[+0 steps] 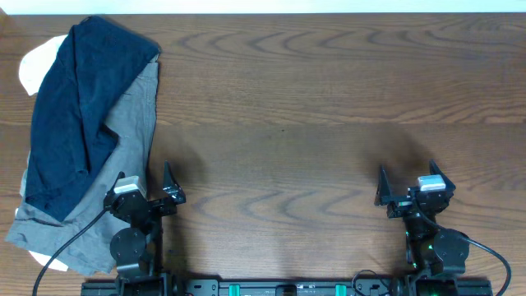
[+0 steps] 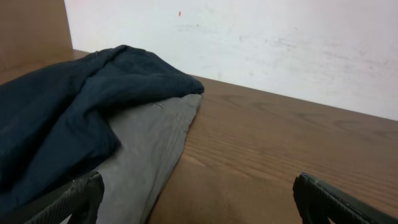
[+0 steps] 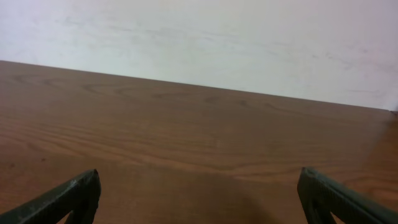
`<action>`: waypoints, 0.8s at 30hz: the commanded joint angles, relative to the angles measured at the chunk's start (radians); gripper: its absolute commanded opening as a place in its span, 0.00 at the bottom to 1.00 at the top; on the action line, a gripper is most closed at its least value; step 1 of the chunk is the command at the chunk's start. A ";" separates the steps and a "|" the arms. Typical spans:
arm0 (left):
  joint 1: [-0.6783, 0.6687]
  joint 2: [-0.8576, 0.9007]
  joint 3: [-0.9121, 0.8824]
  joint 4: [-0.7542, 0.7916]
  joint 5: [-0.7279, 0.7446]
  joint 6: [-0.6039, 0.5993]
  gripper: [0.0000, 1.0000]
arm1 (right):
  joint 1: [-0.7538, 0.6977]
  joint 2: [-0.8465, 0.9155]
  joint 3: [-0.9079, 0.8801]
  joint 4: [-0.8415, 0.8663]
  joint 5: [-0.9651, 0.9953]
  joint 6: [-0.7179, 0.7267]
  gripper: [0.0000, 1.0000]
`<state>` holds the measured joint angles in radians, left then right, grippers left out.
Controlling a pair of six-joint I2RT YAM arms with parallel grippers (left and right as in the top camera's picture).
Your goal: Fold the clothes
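Note:
The dark navy-blue shorts (image 1: 74, 107) lie crumpled on top of a pile at the table's left side. They also show in the left wrist view (image 2: 68, 112), draped over grey fabric. My left gripper (image 1: 145, 182) is open and empty at the near edge, just right of the pile, its left finger over the grey cloth (image 2: 198, 193). My right gripper (image 1: 407, 182) is open and empty at the near right over bare wood (image 3: 199, 193), far from the shorts.
Grey shorts (image 1: 131, 123) lie under the navy ones, also in the left wrist view (image 2: 149, 149). A white garment (image 1: 37, 66) peeks out at the pile's far left. The wooden table (image 1: 312, 107) stretches to the right; a white wall (image 3: 199, 43) is behind it.

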<state>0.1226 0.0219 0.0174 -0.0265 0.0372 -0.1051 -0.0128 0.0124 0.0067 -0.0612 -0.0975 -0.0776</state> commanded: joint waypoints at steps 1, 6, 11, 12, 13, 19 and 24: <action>0.004 0.002 -0.013 -0.045 -0.031 -0.007 0.98 | -0.008 0.001 -0.001 -0.003 -0.015 -0.014 0.99; 0.004 0.002 -0.013 -0.045 -0.031 -0.008 0.98 | -0.008 0.001 -0.001 -0.003 -0.015 -0.014 0.99; 0.004 0.002 -0.013 -0.044 -0.030 -0.008 0.98 | -0.008 0.001 -0.001 -0.002 -0.015 -0.013 0.99; 0.004 0.002 -0.013 -0.044 -0.030 -0.008 0.98 | -0.008 0.001 -0.001 -0.002 -0.015 -0.013 0.99; 0.004 0.002 -0.012 -0.044 -0.030 -0.008 0.98 | -0.008 0.001 -0.001 -0.002 -0.015 -0.013 0.99; 0.004 0.002 0.012 -0.044 -0.030 -0.008 0.98 | -0.008 0.001 -0.001 0.023 -0.015 -0.013 0.99; 0.004 0.002 0.034 -0.045 -0.030 -0.008 0.98 | -0.008 0.001 0.000 0.071 -0.022 -0.013 0.99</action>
<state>0.1226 0.0219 0.0330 -0.0498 0.0334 -0.1051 -0.0128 0.0132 0.0067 -0.0059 -0.1028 -0.0780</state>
